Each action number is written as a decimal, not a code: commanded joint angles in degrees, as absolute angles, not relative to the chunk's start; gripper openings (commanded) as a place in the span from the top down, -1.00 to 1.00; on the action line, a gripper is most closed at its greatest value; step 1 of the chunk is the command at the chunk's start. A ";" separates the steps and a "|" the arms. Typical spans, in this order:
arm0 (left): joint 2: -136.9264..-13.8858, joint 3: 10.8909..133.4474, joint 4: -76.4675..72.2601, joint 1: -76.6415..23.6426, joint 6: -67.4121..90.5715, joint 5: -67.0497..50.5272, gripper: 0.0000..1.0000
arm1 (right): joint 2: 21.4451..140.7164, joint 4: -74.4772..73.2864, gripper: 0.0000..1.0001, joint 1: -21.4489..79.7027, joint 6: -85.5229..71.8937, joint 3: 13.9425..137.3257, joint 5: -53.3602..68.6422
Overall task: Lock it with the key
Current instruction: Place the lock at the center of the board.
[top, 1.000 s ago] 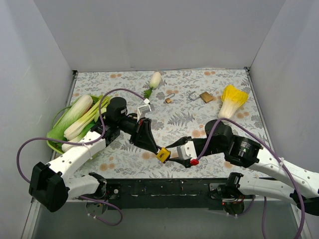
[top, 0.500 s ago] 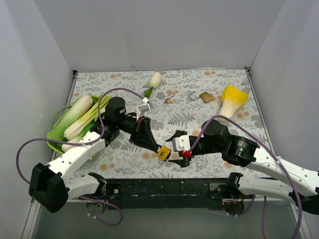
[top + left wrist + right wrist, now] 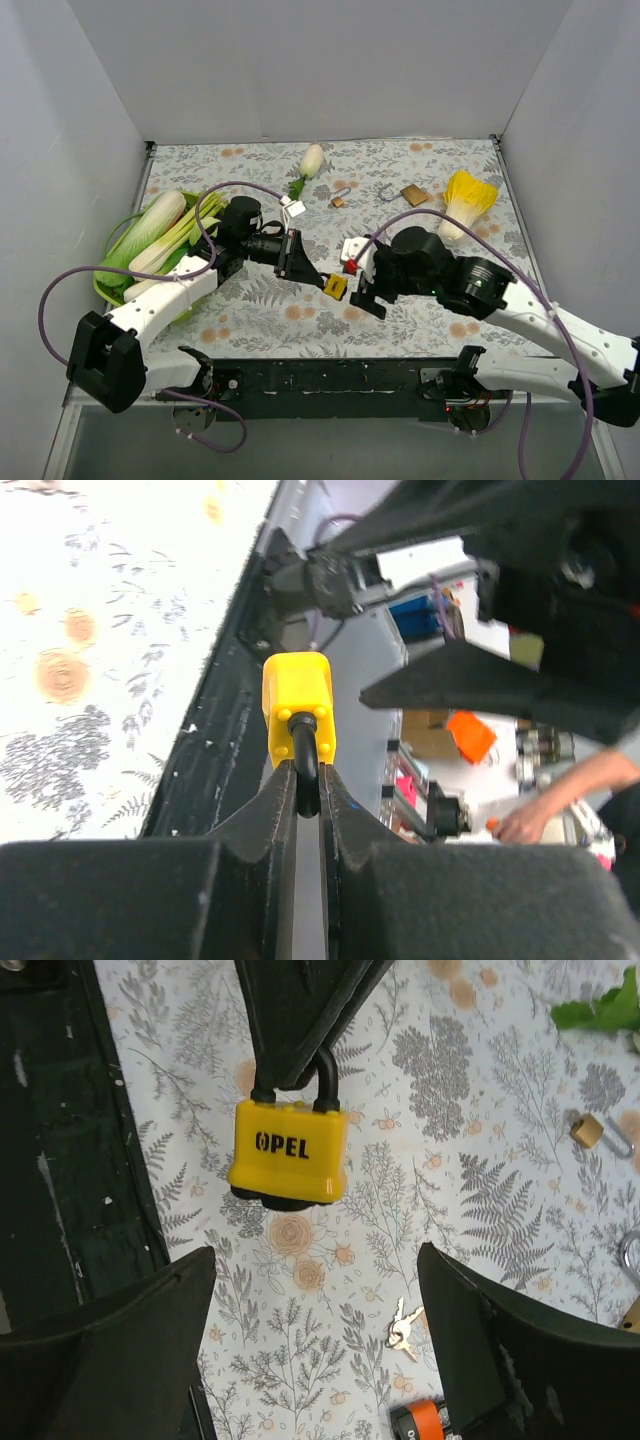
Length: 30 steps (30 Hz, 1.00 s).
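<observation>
Two claws met well above the table (image 3: 480, 1160); the left gripper (image 3: 308, 785) was clamped shut on the black shackle (image 3: 305, 752) of the yellow padlock (image 3: 288, 1155), holding it off the surface with its body hanging toward the other arm, probably to offer the keyhole end; the right gripper (image 3: 315, 1280) stood wide apart and empty just before the lock; the keys (image 3: 403, 1329) lay loose on the cloth beneath it, so a key apparently needed fetching before any locking.
</observation>
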<state>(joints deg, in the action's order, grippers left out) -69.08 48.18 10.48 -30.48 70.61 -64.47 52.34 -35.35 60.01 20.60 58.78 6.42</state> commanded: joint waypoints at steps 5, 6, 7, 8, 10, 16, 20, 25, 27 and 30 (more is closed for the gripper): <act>-73.65 52.38 11.78 -30.06 76.90 -54.31 1.00 | 62.04 -34.90 -0.76 58.89 15.47 64.60 5.71; -73.83 52.30 11.34 -30.15 77.34 -54.75 1.00 | 62.75 -33.85 -0.76 58.97 15.03 64.60 4.67; -73.74 52.12 10.21 -30.15 77.87 -55.28 1.00 | 64.41 -33.75 -0.75 58.80 14.33 64.95 4.31; -73.65 51.77 9.59 -30.06 78.31 -56.24 1.00 | 64.95 -33.49 -0.74 58.62 14.24 65.30 4.48; -73.48 51.16 8.27 -30.15 79.71 -56.77 1.00 | 65.74 -32.00 -0.73 58.36 13.98 65.65 6.32; -72.60 49.04 3.61 -30.06 82.62 -60.99 1.00 | 67.76 -28.31 -0.69 58.36 15.20 65.57 8.00; -71.81 48.43 3.25 -30.06 82.70 -61.52 1.00 | 68.47 -26.28 -0.65 58.36 17.49 65.48 7.65; -71.02 47.55 2.20 -30.15 83.41 -62.49 1.00 | 69.17 -26.02 -0.42 58.36 18.72 65.13 7.91; -70.75 47.20 2.11 -30.15 83.58 -62.67 1.00 | 69.00 -26.02 -0.16 58.36 18.98 64.60 8.00; -70.31 46.76 1.32 -30.15 84.11 -62.67 1.00 | 68.56 -26.28 -0.02 58.36 19.25 63.90 7.65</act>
